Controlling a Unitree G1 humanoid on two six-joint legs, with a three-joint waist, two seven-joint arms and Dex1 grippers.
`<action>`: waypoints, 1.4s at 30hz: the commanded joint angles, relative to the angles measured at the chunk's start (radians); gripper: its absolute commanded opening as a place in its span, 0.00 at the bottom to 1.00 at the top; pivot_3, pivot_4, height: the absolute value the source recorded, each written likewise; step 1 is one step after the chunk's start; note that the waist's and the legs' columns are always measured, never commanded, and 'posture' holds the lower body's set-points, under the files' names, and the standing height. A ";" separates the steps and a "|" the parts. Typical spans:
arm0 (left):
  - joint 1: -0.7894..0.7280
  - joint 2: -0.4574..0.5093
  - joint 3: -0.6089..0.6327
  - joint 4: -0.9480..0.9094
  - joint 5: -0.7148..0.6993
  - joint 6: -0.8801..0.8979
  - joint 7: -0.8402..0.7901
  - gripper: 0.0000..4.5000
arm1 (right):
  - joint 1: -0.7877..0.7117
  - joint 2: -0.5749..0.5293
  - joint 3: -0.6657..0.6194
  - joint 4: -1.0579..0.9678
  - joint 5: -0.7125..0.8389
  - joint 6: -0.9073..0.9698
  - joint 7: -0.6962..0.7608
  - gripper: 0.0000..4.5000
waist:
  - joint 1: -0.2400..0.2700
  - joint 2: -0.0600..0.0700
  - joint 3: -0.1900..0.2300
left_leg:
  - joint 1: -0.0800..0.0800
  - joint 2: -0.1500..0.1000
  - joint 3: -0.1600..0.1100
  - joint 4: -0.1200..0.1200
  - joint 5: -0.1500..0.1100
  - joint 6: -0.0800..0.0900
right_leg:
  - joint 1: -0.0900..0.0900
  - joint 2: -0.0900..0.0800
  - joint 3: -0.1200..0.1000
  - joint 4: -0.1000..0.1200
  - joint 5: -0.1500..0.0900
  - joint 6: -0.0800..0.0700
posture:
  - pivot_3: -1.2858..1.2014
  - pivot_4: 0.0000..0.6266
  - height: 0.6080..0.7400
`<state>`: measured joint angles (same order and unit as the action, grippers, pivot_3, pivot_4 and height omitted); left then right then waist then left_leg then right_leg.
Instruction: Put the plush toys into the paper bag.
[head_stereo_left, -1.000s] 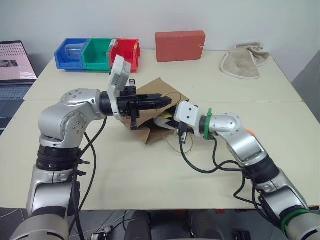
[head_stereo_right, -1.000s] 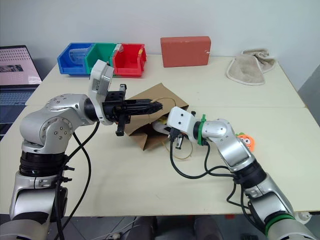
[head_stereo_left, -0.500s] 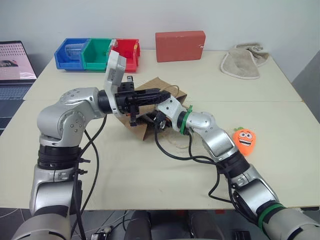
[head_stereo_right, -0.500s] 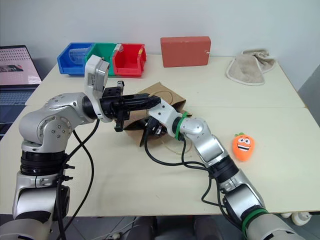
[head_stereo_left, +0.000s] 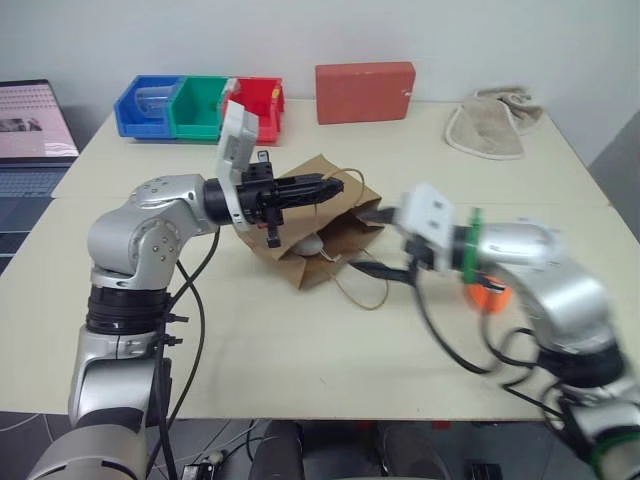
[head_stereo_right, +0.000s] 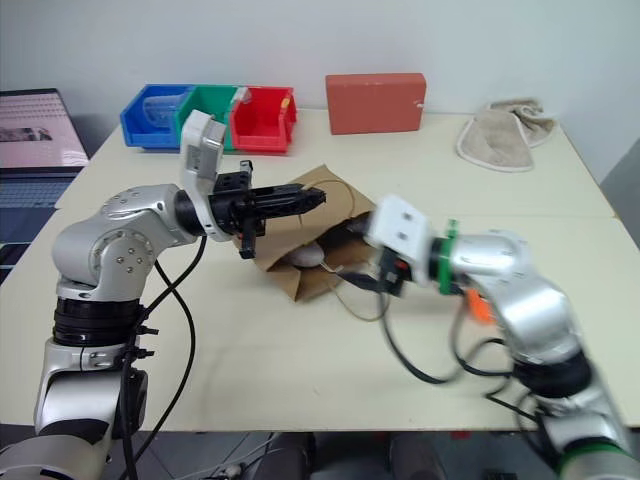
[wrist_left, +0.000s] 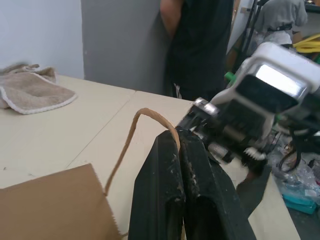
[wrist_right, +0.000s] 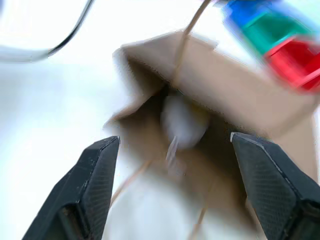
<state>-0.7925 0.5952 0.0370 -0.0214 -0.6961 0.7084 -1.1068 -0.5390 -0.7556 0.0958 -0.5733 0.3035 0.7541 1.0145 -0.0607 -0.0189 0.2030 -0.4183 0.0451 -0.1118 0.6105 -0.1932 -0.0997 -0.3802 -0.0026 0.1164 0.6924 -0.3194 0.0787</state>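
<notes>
The brown paper bag (head_stereo_left: 330, 225) lies on its side mid-table, its mouth toward my right arm. My left gripper (head_stereo_left: 337, 185) is shut on the bag's tan loop handle (wrist_left: 131, 145) and holds the top edge up. The white egg-shaped plush toy (head_stereo_left: 308, 245) lies inside the bag and looks pale and blurred in the right wrist view (wrist_right: 182, 120). My right gripper (head_stereo_left: 378, 242) hangs open just outside the bag mouth, nothing between its fingers (wrist_right: 95, 175). The orange carrot plush toy (head_stereo_left: 488, 293) lies on the table, mostly hidden behind my right forearm.
A red rectangular block (head_stereo_left: 365, 92) and blue, green and red bins (head_stereo_left: 197, 105) stand along the far edge. A beige folded cloth (head_stereo_left: 490, 125) lies at the far right, a laptop (head_stereo_left: 35, 125) at the far left. A person (wrist_left: 200, 45) stands beyond the table.
My right gripper has pulled back out of the bag mouth toward the right and opened, leaving the white toy inside. Its forearm now covers most of the carrot. The left gripper held still.
</notes>
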 joint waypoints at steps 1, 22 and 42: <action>-0.003 0.010 0.018 -0.017 0.002 -0.021 -0.005 0.00 | 0.115 -0.164 -0.131 -0.067 0.034 0.006 0.077 0.82 | 0.005 0.000 0.000 | 0.000 0.000 0.000 0.000 0.000 0.000 | 0.000 0.000 0.000 -0.001 0.000 0.000 | 0.52 0.24 1.00; 0.030 0.027 0.022 -0.039 0.016 -0.027 0.000 0.00 | 0.433 -0.353 -0.102 0.298 -0.354 -0.411 -0.083 0.69 | 0.003 -0.001 0.001 | 0.001 0.000 0.004 0.001 0.000 0.000 | 0.002 0.000 0.004 -0.006 0.000 0.001 | 0.52 0.24 1.00; 0.012 0.046 0.043 -0.051 -0.013 -0.021 -0.011 0.00 | 0.101 -0.117 -0.014 -0.013 -0.016 -0.180 -0.042 0.00 | -0.002 -0.001 0.001 | 0.003 0.000 0.002 0.002 0.000 0.000 | 0.004 0.000 0.003 -0.004 0.000 0.001 | 0.52 0.24 1.00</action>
<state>-0.7586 0.6290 0.0505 -0.0407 -0.6873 0.6923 -1.1085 -0.3936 -0.9059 0.0366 -0.5656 0.2779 0.5318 1.0083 -0.0626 -0.0202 0.2036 -0.4157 0.0456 -0.1099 0.6126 -0.1931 -0.1000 -0.3757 -0.0025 0.1186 0.6881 -0.3191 0.0793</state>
